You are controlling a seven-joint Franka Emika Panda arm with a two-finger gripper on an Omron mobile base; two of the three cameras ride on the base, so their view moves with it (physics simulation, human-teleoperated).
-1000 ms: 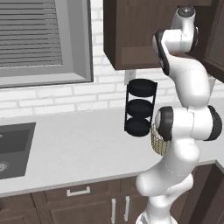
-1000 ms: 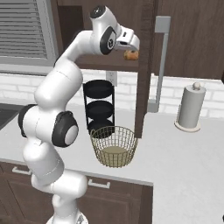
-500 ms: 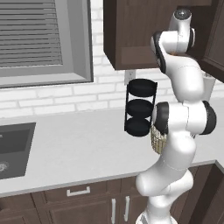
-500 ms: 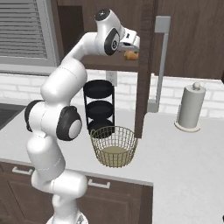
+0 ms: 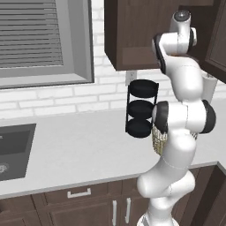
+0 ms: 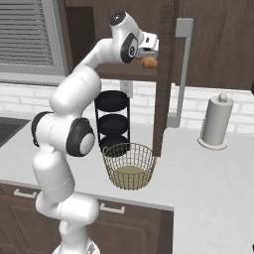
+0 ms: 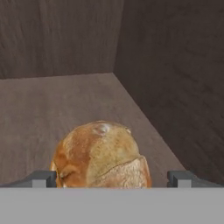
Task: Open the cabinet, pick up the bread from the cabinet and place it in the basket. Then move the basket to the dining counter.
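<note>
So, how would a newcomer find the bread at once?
Look up at the open dark cabinet above the grey counter. On its shelf, at the jaws, sits the bread, a small round golden-brown loaf, far smaller than the wire basket below.

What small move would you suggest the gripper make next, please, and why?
Probably move the open gripper a little further onto the bread before closing: in the hand view the loaf sits on the cabinet shelf between the two spread fingertips, which look open on either side.
</note>
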